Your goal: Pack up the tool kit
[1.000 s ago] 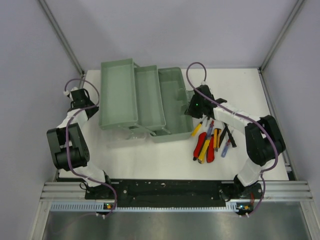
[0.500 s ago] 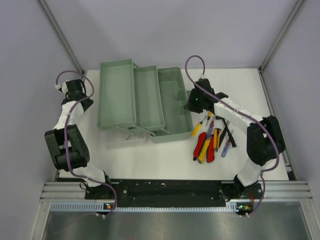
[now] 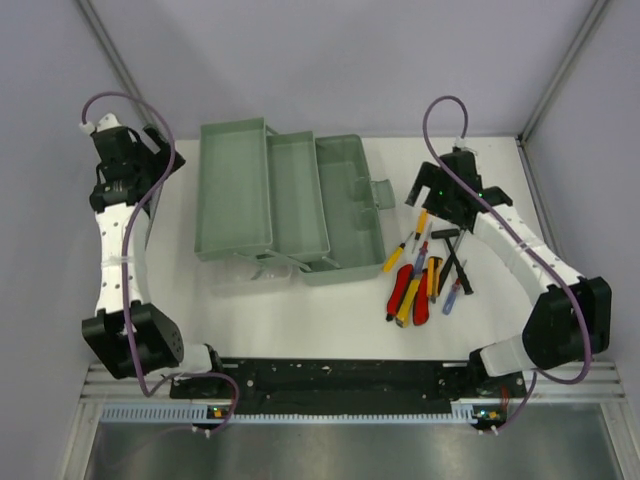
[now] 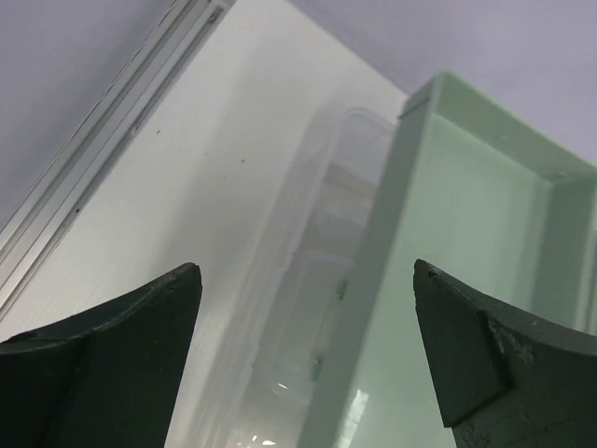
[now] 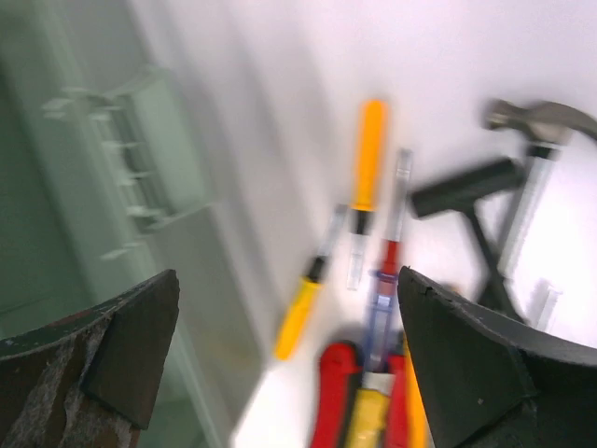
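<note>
The grey-green toolbox [image 3: 290, 200] stands open at the table's middle, its tiered trays spread to the left. The hand tools lie in a bunch to its right: a yellow-handled screwdriver [image 3: 395, 258], red-handled pliers [image 3: 402, 290], a black hammer [image 3: 450, 245] and a blue-handled screwdriver [image 3: 453, 297]. My left gripper [image 3: 160, 160] hangs open at the far left, off the box's left tray [image 4: 466, 233]; nothing is between its fingers [image 4: 306, 271]. My right gripper [image 3: 422, 190] is open above the tools' far end, empty [image 5: 287, 280], with the yellow screwdriver [image 5: 298, 313] and hammer [image 5: 466, 191] below it.
A clear plastic tray [image 4: 308, 308] sits under the toolbox's left side and pokes out at its front [image 3: 250, 272]. The box's latch [image 3: 378, 192] sticks out toward the right gripper. A metal frame rail [image 4: 93, 159] runs along the table's left edge.
Both grippers have opened wide. The left arm has swung up and back toward the far left corner, away from the box. The right arm has drawn right, off the box's end.
</note>
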`<state>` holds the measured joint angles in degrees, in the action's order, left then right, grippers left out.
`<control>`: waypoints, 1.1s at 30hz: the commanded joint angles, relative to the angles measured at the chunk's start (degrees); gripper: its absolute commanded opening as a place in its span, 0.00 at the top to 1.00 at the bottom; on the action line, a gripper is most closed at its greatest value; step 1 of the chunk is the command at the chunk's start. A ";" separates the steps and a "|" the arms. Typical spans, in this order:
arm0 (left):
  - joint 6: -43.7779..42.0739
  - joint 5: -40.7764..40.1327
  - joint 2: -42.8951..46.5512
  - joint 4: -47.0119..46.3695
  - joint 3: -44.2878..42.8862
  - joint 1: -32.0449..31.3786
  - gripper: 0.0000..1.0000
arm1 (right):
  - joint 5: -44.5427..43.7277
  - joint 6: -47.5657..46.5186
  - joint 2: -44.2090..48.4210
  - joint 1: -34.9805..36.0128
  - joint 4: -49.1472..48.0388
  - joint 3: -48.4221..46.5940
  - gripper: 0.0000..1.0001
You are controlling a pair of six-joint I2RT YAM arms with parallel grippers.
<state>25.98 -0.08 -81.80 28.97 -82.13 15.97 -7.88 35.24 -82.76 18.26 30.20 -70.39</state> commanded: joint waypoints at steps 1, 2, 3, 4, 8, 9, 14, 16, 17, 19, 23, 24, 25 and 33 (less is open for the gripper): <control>-4.18 7.98 6.21 1.88 -5.23 -0.06 0.02 | -5.83 -5.35 3.22 -6.11 3.64 6.39 0.01; -4.27 10.07 7.00 2.14 -5.76 -0.06 0.02 | -5.40 -6.41 3.22 -7.96 3.73 7.54 0.01; -4.27 12.01 7.79 2.32 -6.37 -0.06 0.02 | -5.13 -7.37 2.96 -9.46 3.82 8.51 0.01; -3.75 13.51 8.23 2.58 -6.73 -0.06 0.02 | -5.22 -8.43 2.43 -10.34 3.64 9.21 0.01; -1.28 21.24 9.81 2.41 -6.64 -0.15 0.02 | -1.62 -10.98 -1.25 -13.69 3.91 11.06 0.19; -1.28 22.48 9.99 2.32 -6.73 -0.06 0.02 | -0.39 -11.68 -1.96 -14.04 3.82 11.33 0.26; -0.49 26.43 10.17 2.23 -8.13 -0.15 0.02 | 2.08 -13.80 -6.09 -13.96 3.91 10.89 0.43; 0.56 27.76 9.91 1.53 -8.14 -0.06 0.02 | 1.12 -14.32 -8.28 -14.04 3.91 10.28 0.44; 0.91 28.37 9.82 1.27 -7.96 -0.06 0.02 | 0.68 -14.67 -9.34 -14.04 3.73 10.01 0.45; 1.27 29.25 9.73 1.00 -7.52 -0.06 0.02 | 0.50 -15.38 -11.01 -14.04 3.29 9.13 0.47; 1.36 29.26 9.64 0.74 -6.73 -0.06 0.02 | -0.73 -16.17 -14.61 -14.13 2.94 6.85 0.53; 1.44 29.43 9.64 0.82 -6.64 -0.06 0.02 | -0.30 -16.17 -15.58 -14.04 2.85 6.50 0.55; 1.44 29.61 9.64 0.65 -6.56 -0.06 0.02 | 0.05 -16.17 -16.28 -14.22 2.85 6.23 0.58; 1.18 29.26 9.73 0.91 -6.91 -0.06 0.02 | -2.49 -15.38 -12.17 -14.04 3.99 6.58 0.80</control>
<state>27.09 28.14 -72.25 31.68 -87.85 15.97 -8.21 19.44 -99.18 4.34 34.24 -61.63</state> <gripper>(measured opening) 0.982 0.232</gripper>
